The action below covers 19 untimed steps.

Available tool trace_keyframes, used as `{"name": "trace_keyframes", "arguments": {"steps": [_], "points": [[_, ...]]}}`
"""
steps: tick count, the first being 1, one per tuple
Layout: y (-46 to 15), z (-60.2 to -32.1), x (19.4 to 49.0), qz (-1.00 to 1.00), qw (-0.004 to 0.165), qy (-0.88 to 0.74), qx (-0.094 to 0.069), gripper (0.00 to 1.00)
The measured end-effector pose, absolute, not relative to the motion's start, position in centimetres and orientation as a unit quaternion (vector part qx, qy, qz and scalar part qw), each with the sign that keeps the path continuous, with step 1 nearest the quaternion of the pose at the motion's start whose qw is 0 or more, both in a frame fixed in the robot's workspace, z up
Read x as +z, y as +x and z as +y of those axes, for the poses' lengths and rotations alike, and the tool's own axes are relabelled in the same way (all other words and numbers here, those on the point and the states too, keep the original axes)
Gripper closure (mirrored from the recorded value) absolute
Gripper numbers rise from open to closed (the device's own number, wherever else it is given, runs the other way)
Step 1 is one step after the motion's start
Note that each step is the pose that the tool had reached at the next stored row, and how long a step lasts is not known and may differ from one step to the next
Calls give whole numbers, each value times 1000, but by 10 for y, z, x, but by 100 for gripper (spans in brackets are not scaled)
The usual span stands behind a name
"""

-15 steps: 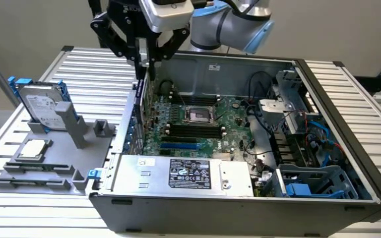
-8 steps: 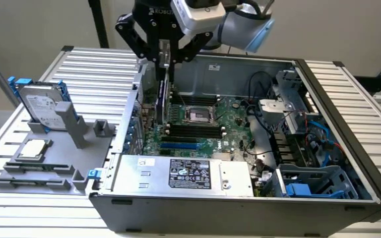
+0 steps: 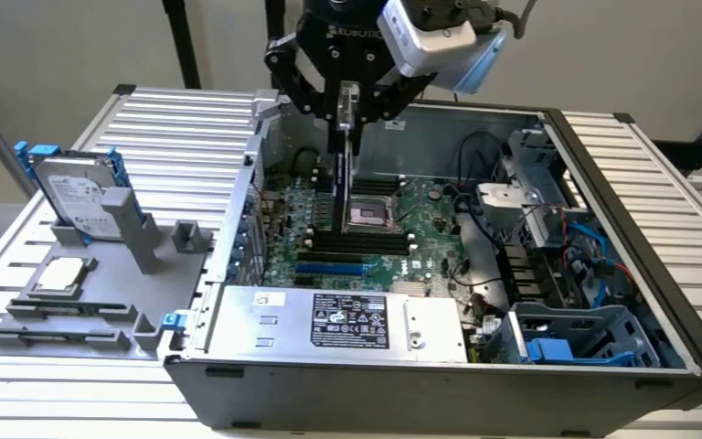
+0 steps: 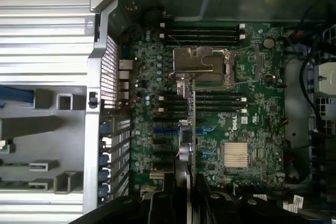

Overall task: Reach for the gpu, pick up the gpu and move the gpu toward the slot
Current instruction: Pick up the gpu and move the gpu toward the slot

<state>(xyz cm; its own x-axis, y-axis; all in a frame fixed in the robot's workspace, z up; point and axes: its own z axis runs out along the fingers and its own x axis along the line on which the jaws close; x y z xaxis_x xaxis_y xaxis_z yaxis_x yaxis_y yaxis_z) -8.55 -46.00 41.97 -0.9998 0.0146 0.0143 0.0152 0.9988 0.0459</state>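
Note:
My gripper (image 3: 351, 114) hangs over the open computer case (image 3: 643, 274), shut on the top edge of the gpu (image 3: 343, 174). The card hangs upright and edge-on, its lower end above the green motherboard (image 3: 419, 242) near the CPU socket (image 3: 367, 217). In the wrist view the gpu (image 4: 192, 129) appears as a thin line running out from between my fingers (image 4: 168, 200), with its silver bracket end (image 4: 182, 86) over the socket cover. The blue expansion slots (image 3: 330, 270) lie on the board closer to the power supply, apart from the card.
A silver power supply (image 3: 339, 320) fills the case's near side, and cables and a blue drive cage (image 3: 570, 338) are on the exterior view's right. Outside the case, a grey fixture (image 3: 83, 325) holds a blue-framed hard drive (image 3: 77, 192) and a small silver chip (image 3: 61, 274).

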Motion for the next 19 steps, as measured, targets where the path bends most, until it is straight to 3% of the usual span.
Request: {"name": "trace_keyframes", "arguments": {"steps": [19], "points": [[-17,-448,399,-1000,15,-8,-23,73]]}}
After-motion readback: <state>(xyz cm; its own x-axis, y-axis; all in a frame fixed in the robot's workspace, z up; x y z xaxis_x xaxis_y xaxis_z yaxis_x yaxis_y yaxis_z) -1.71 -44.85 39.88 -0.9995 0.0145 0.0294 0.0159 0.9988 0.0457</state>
